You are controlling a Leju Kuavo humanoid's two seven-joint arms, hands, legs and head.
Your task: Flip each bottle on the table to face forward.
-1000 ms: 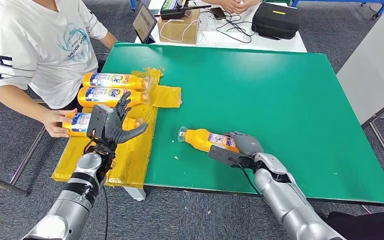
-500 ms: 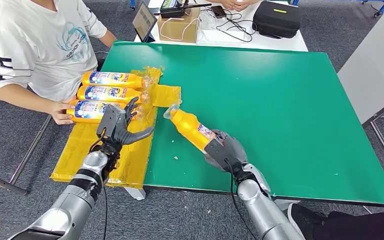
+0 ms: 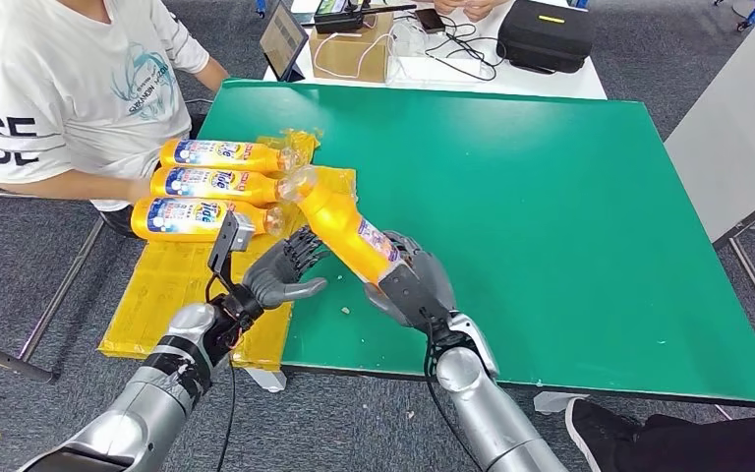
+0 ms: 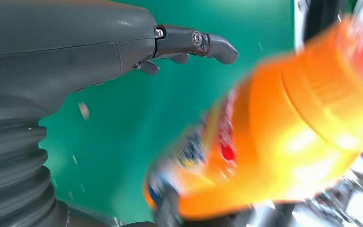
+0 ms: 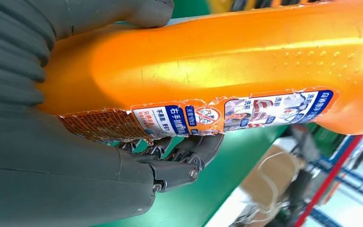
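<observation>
The orange bottle (image 3: 346,229), gripped by the right hand (image 3: 410,285), has been swung up toward the spread, empty left hand (image 3: 283,275) for flipping.

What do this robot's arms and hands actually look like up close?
Both arms are silver metal tubes with a thin black cable alongside, the left one also with black bands. The left hand and right hand are dark grey, with jointed fingers, small screws at the joints, and a grey ribbed cover at the base of the thumb.

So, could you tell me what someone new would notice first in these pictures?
First, the orange bottle held up off the green table by the right hand, its cap toward the table's left edge. Then the left hand, fingers spread just beside it, and three matching bottles lying side by side on yellow sheeting near a seated person.
</observation>
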